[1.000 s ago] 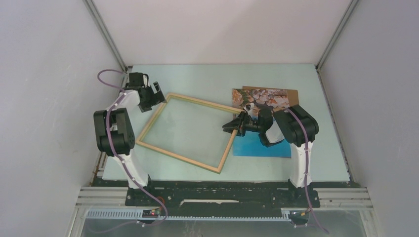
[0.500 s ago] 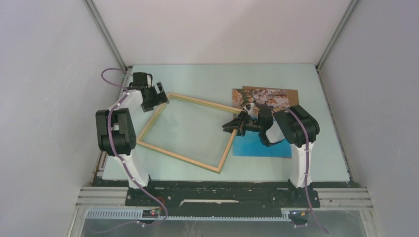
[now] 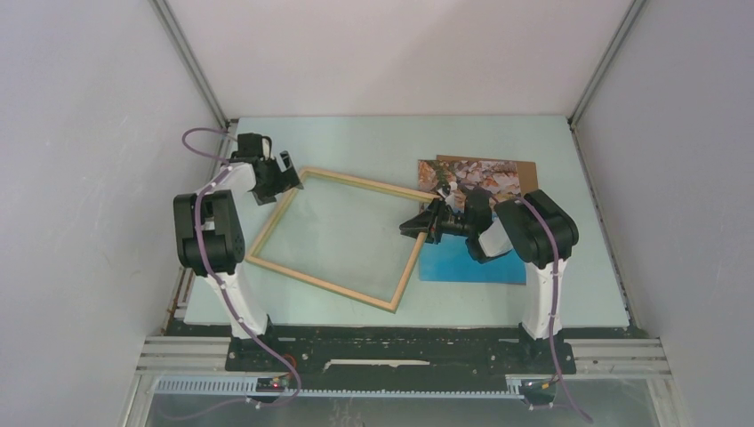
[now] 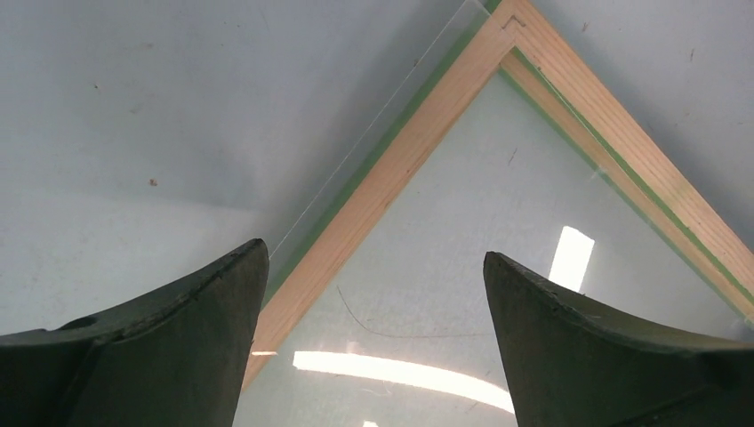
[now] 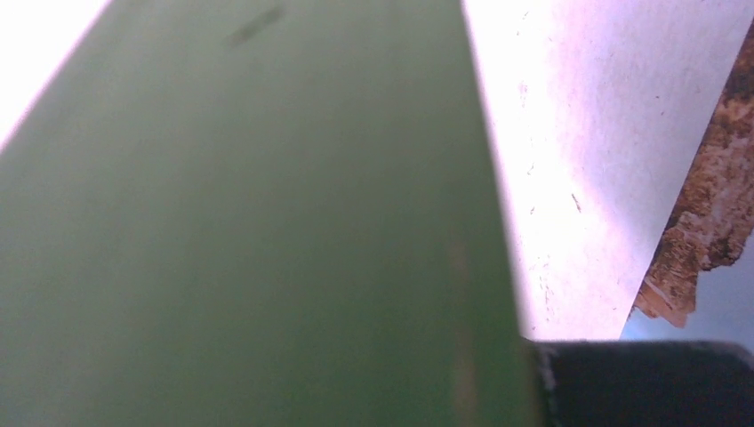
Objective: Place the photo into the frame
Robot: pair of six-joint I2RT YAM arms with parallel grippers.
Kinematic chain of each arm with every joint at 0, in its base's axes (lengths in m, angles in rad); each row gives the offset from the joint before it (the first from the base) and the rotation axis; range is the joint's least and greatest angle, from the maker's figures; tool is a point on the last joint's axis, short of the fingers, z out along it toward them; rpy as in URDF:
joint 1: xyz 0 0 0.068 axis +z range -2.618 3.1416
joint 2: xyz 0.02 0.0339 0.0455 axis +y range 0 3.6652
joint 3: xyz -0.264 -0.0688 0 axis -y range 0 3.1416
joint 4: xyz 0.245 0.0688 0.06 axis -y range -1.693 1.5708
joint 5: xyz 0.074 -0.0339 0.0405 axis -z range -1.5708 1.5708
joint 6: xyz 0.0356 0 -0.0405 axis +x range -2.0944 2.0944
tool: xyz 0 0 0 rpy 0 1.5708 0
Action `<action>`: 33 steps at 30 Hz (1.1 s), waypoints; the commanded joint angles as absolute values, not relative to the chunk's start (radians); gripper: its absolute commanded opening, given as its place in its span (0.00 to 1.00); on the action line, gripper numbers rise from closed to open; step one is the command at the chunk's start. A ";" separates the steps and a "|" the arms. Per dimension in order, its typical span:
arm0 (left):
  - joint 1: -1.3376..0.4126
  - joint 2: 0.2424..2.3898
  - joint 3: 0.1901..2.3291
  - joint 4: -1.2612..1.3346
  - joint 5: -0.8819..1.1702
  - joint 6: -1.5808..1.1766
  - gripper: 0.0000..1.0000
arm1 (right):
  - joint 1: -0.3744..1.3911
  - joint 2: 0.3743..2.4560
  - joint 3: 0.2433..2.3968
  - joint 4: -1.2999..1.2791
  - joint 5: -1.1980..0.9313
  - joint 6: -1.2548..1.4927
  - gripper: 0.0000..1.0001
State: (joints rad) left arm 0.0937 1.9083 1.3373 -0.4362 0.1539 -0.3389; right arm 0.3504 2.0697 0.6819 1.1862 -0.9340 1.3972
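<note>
The frame [image 3: 334, 237] lies tilted on the table, pale wood face up, with a clear pane in it. Its far-left corner [image 4: 511, 22] shows in the left wrist view with a green underside edge. My left gripper [image 3: 286, 176] is open and empty just above that corner, its jaws [image 4: 373, 252] astride the left rail. My right gripper [image 3: 418, 227] is shut on the frame's right rail, whose green face [image 5: 249, 222] fills the right wrist view. The photo [image 3: 471, 261] lies flat right of the frame, partly under my right arm; its rocks [image 5: 711, 222] show at the edge.
A plain brown board [image 3: 528, 165] peeks out from under the photo's far edge. The pale green table mat [image 3: 373, 138] is enclosed by white walls on three sides. The arm bases stand on the black rail [image 3: 400, 351] at the near edge.
My left gripper has lowered slightly, closer over the frame's far-left corner. My right gripper and the frame have barely moved.
</note>
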 commanded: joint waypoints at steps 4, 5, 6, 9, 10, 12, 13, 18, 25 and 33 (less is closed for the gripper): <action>0.097 1.919 1.359 -0.440 0.179 -0.327 0.97 | 0.359 2.020 0.704 1.189 -0.962 1.437 0.33; 0.097 1.915 1.358 -0.443 0.170 -0.325 0.97 | 0.361 2.020 0.704 1.189 -0.961 1.437 0.33; 0.098 1.909 1.359 -0.443 0.162 -0.322 0.97 | 0.361 2.020 0.704 1.189 -0.962 1.437 0.33; 0.100 1.891 1.358 -0.443 0.146 -0.310 0.97 | 0.362 2.022 0.704 1.187 -0.962 1.435 0.33; 0.099 1.887 1.359 -0.443 0.146 -0.308 0.97 | 0.362 2.022 0.704 1.186 -0.962 1.436 0.33; 0.101 1.882 1.363 -0.450 0.144 -0.307 0.97 | 0.362 2.024 0.704 1.186 -0.963 1.435 0.33; 0.103 1.878 1.364 -0.452 0.144 -0.308 0.97 | 0.364 2.025 0.704 1.186 -0.962 1.435 0.33; 0.115 1.883 1.378 -0.474 0.119 -0.303 0.97 | 0.364 2.024 0.704 1.186 -0.961 1.435 0.33; 0.117 1.871 1.382 -0.479 0.115 -0.284 0.98 | 0.364 2.026 0.704 1.186 -0.961 1.435 0.33; 0.118 1.886 1.380 -0.484 0.170 -0.294 0.96 | 0.366 2.023 0.707 1.186 -0.965 1.437 0.34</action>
State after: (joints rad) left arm 0.1116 1.9152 1.3388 -0.4812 0.1356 -0.3126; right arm 0.3553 2.0682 0.6819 1.1801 -0.9333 1.3956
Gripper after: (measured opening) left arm 0.974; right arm 0.341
